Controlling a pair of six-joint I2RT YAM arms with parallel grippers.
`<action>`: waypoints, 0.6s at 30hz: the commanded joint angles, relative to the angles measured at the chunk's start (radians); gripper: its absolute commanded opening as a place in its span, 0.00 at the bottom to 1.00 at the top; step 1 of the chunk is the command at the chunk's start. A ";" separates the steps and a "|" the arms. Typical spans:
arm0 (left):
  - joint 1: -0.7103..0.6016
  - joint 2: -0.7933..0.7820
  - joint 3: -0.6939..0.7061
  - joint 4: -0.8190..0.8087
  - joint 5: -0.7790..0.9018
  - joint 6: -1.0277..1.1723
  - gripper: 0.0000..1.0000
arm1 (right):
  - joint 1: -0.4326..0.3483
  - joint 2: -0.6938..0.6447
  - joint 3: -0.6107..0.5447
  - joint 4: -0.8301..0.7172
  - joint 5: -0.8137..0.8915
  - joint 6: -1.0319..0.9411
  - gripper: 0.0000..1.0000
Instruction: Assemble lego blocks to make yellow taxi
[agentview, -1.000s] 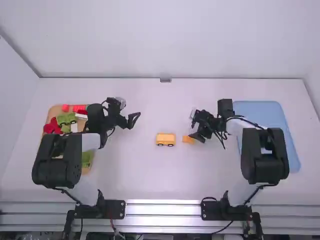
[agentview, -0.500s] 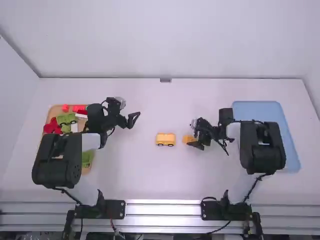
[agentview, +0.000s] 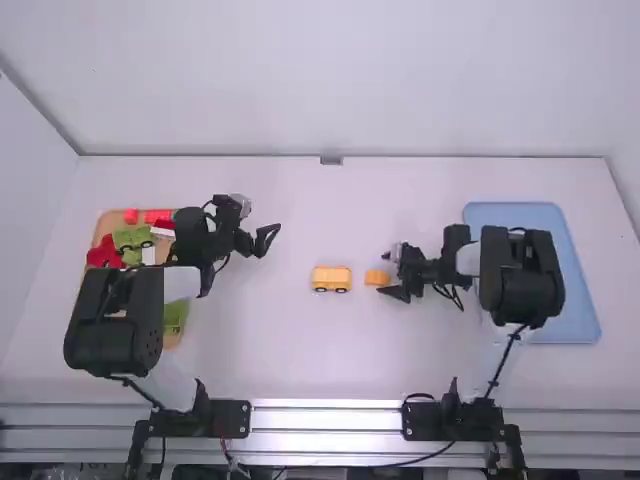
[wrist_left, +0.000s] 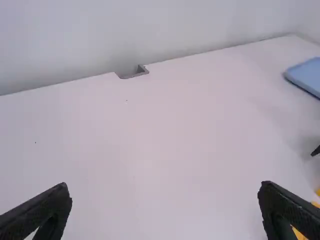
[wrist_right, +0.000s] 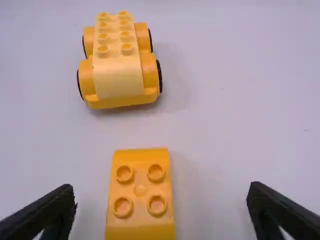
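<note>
1. Mid-worktop (agentview: 260, 345), the yellow wheeled car body (agentview: 332, 274) stands upright, wheels on and a studded layer in place: most of the taxi looks built.
2. And just beside it, apart, lies the loose four-stud block (wrist_right: 140, 200), studs up! Seating that on the car's top is probably what's left.
3. Right gripper (wrist_right: 161, 192) is at the block, fingers spread wide, nothing clasped; a grasp looks to be next.
4. Over on the other side, the left gripper (wrist_left: 165, 186) hangs parted and empty, well away from the play.
5. Now the views: the right wrist view delivers the studs, two rows along the car. The high view adds the tan tray (agentview: 99, 232) of red and green pieces, and the blue tray (agentview: 530, 215) opposite.
</note>
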 joint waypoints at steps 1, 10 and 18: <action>0.006 0.003 0.012 0.002 0.008 0.006 0.99 | 0.003 0.031 0.013 -0.003 -0.005 -0.018 0.80; 0.006 0.003 0.012 0.004 0.011 0.007 0.99 | 0.022 0.031 0.013 -0.017 0.050 -0.017 0.32; -0.001 0.003 0.012 0.001 0.277 0.143 0.99 | 0.021 0.029 0.024 -0.019 -0.008 -0.002 0.18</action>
